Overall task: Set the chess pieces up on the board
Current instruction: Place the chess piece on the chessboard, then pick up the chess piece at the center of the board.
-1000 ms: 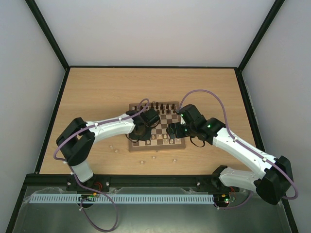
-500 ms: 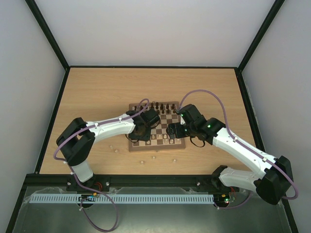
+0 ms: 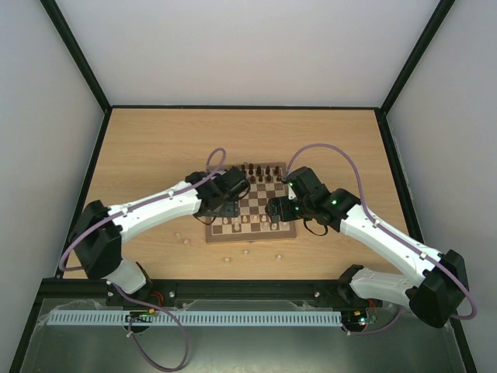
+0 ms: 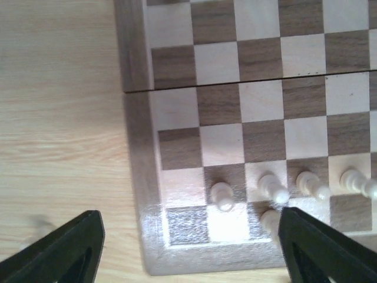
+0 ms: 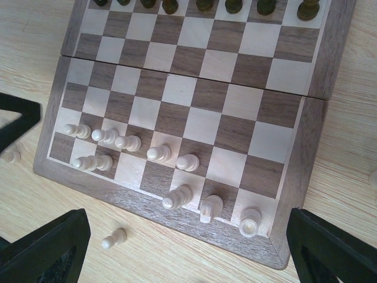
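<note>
Board position: the board [image 5: 313, 154] lies flat on the desk [image 3: 155, 148], below and ahead of both wrists. Its near-left corner sits between my left fingers [image 4: 59, 247].
Board heading: it is square, so it has no long axis. Its fold seam [image 4: 235, 85] runs crosswise ahead of my left fingers and slants slightly ahead of my right fingers [image 5: 41, 250].
Far row: dark pieces [image 5: 306, 8] line the edge farthest from my right fingers.
Near rows: cream pieces [image 5: 158, 154] stand in two ragged rows on the edge closest to my fingers, five in the forward row. They are upright as far as I can tell.
Close item: one cream piece [image 4: 270, 219] is just beside the right-hand one of my left fingers. I cannot tell whether they touch.
Off board: loose pieces [image 5: 113, 239], cream, lie on the desk just short of the board's near edge.
Left fingers state: released, spread wide, holding nothing.
Right fingers state: released, spread wide, holding nothing.
Left arm [image 3: 155, 206]: stretched forward and to the right from its base, wrist above the board's left border.
Right arm [image 3: 373, 229]: bent at the elbow, reaching left, wrist above the board's right border.
</note>
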Robot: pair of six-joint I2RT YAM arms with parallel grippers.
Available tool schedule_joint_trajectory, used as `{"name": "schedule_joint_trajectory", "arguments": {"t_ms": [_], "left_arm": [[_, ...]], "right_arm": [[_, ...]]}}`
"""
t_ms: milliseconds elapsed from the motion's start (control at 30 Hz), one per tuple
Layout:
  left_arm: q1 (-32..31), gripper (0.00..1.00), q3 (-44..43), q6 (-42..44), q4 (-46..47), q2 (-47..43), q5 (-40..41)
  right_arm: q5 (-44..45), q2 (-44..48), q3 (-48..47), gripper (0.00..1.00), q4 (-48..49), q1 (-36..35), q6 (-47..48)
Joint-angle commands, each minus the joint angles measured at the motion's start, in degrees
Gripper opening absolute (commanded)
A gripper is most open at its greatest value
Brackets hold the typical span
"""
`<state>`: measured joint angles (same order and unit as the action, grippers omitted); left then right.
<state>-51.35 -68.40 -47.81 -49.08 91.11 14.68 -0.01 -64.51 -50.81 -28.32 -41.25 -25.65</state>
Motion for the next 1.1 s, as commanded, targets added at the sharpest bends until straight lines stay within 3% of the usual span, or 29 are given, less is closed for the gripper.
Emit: {"name": "schedule_joint_trajectory", "arguments": {"t_ms": [0, 67, 367, 733, 1067], "left_arm": [[0.58, 0.95, 1.73, -4.39, -6.06, -5.63, 5.49], [1.81, 0.99, 4.66, -5.36, -5.53, -8.30, 5.01], [7.81, 0.99, 18.76, -8.26, -2.06, -17.38, 1.19], [9.09, 0.98, 24.25, -11.24, -5.24, -22.68, 1.30], [15.46, 0.58, 29.71, -7.98, 0.37, -24.10, -3.18]], "right_arm": [[-1.48, 1.24, 0.87, 0.93, -0.48, 0.17, 0.99], [-1.80, 1.47, 0.89, 0.94, -0.40, 0.22, 1.04], [-3.23, 1.89, 0.97, 0.95, -0.16, -0.15, 1.37], [-4.43, 2.20, 1.04, 0.94, 0.06, -0.56, 1.48], [-5.00, 2.73, 1.12, 0.92, 0.22, -1.18, 1.66]]}}
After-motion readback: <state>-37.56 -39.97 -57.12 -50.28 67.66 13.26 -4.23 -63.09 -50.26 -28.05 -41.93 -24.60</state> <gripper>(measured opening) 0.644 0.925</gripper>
